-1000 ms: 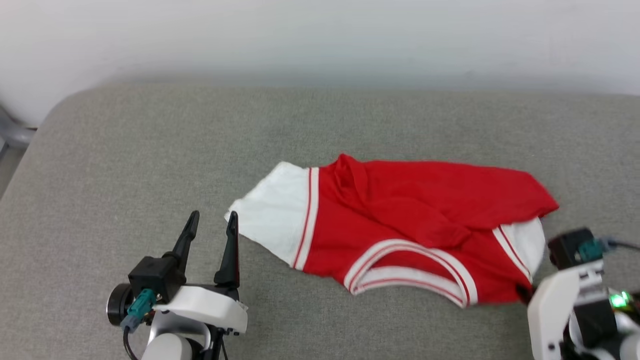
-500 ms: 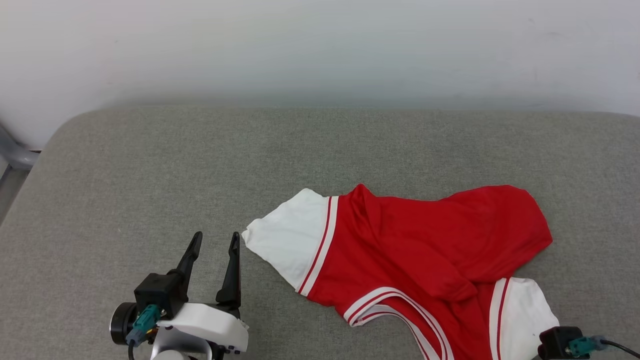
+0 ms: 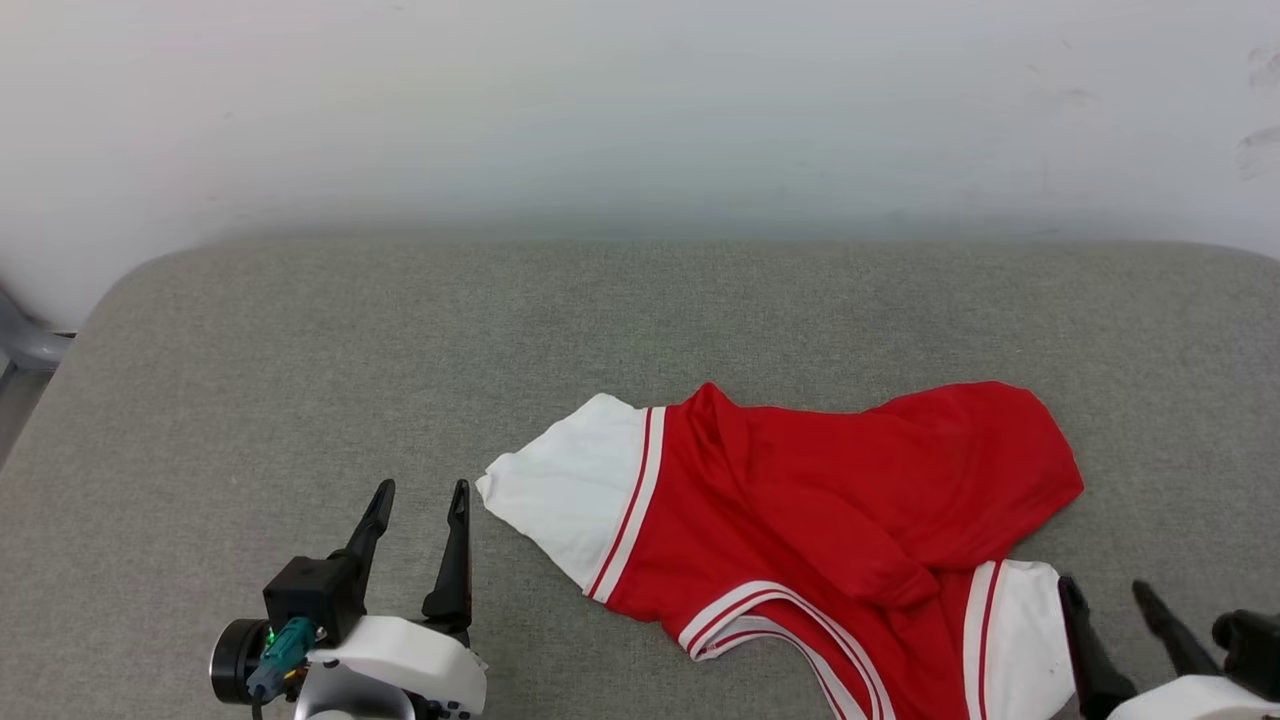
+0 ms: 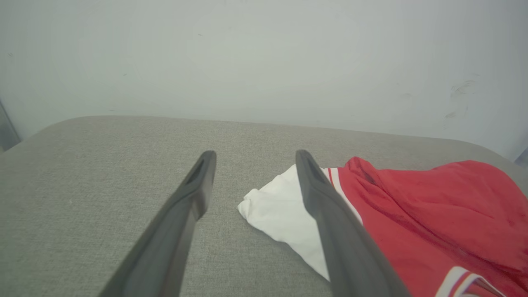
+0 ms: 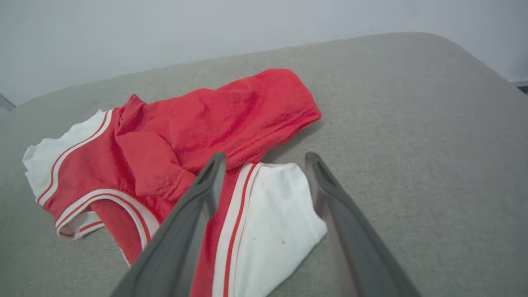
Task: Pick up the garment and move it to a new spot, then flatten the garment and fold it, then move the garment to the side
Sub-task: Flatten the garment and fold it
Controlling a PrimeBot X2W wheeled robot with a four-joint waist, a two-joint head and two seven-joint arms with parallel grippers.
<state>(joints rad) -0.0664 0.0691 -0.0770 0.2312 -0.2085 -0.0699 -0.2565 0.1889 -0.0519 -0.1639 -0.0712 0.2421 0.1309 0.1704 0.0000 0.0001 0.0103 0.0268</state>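
The garment (image 3: 840, 520), a red shirt with white sleeves and red-and-white striped trim, lies rumpled on the grey cushion (image 3: 400, 360), its body folded over itself; any lettering is hidden. My left gripper (image 3: 417, 492) stands open just left of the white left sleeve (image 3: 570, 490), holding nothing. In the left wrist view that sleeve (image 4: 280, 210) lies behind the right finger (image 4: 330, 214). My right gripper (image 3: 1108, 592) is open at the lower right, beside the other white sleeve (image 3: 1020, 630). In the right wrist view the garment (image 5: 198, 128) spreads ahead and the white sleeve (image 5: 276, 214) shows between the open fingers.
A pale wall (image 3: 640, 110) rises behind the cushion's far edge. The cushion's rounded left corner (image 3: 120, 290) drops off toward a grey object (image 3: 25, 345). Bare grey fabric stretches to the left and behind the garment.
The right gripper has opened and let go of the garment, and now shows fingers up at the lower right. The red body's right end has slumped. The camera has tilted, shifting the picture.
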